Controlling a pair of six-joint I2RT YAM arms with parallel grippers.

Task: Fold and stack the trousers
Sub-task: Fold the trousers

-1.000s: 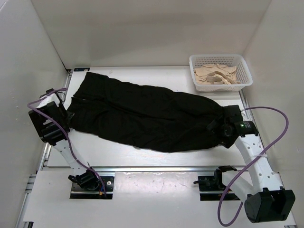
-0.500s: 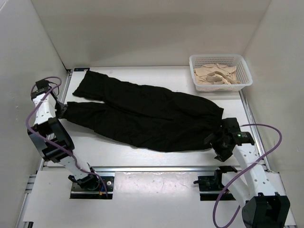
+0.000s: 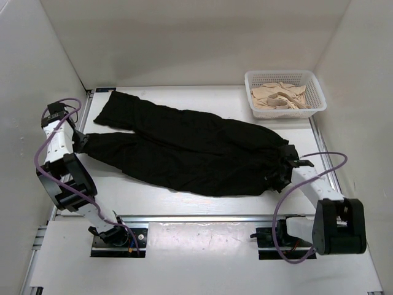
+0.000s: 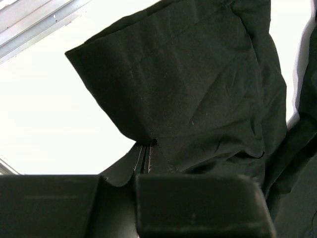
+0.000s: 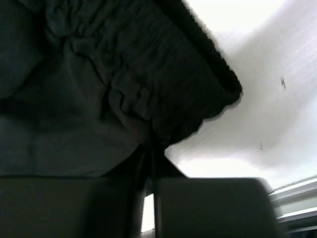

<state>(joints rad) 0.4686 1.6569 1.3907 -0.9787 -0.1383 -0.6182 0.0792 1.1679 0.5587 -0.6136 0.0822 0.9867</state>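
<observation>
Trousers (image 3: 190,150): black, wrinkled, lying flat across the middle of the table (image 3: 184,198), with the legs to the left and the waistband (image 5: 198,84) to the right.
Left gripper (image 4: 146,158): at the table's left edge, fingers pressed together on the hem (image 4: 148,74) of the near leg.
Right gripper (image 5: 148,153): at the right end, pinching the gathered waistband at its near corner.
Basket (image 3: 282,73): white mesh, far right corner, apart from the trousers and holding beige cloth (image 3: 279,98).

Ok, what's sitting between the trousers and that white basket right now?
Nothing. The top external view shows only a bare strip of white table separating the trousers from the basket.
</observation>
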